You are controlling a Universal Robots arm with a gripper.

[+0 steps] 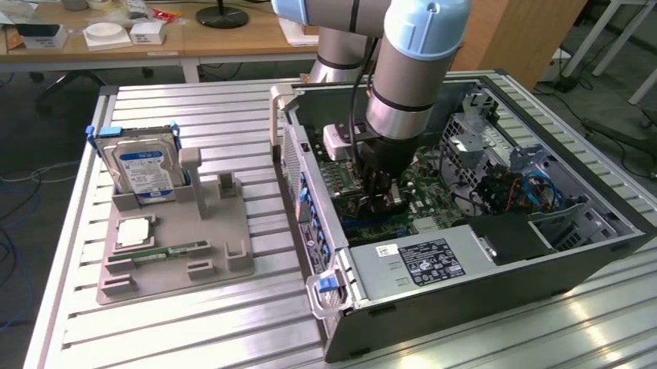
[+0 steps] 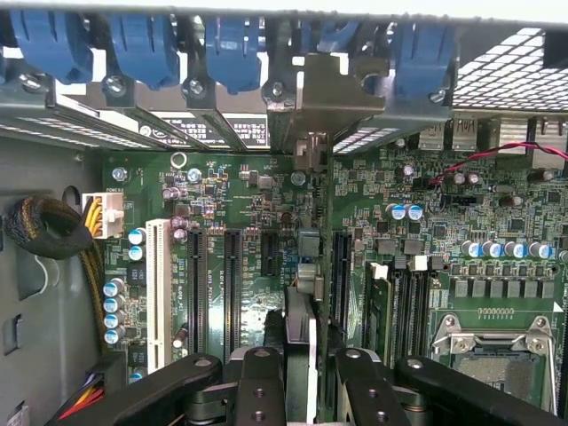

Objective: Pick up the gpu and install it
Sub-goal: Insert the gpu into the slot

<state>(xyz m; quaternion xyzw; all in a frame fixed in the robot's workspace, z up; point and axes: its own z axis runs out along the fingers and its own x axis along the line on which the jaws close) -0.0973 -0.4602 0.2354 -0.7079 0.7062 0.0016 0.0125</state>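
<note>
In the wrist view the gpu (image 2: 302, 333) shows edge-on as a thin dark card between my two black fingers (image 2: 257, 386), with my gripper (image 2: 302, 382) shut on it. Its grey metal end bracket (image 2: 312, 106) stands against the rear slot openings, beneath the blue clips (image 2: 231, 44). The card runs along the green motherboard (image 2: 444, 222), between the long black slots (image 2: 232, 275). I cannot tell whether it sits fully in a slot. In the exterior view my gripper (image 1: 382, 192) reaches down inside the open computer case (image 1: 441, 269), low over the motherboard (image 1: 436, 207).
To the exterior view's left of the case, a grey holder (image 1: 175, 231) carries a silver hard drive (image 1: 144, 169), a green memory stick (image 1: 169, 252) and a square chip (image 1: 135, 231). Inside the case are a power supply (image 1: 426, 261), cables (image 1: 513, 192) and a drive cage (image 1: 472, 131).
</note>
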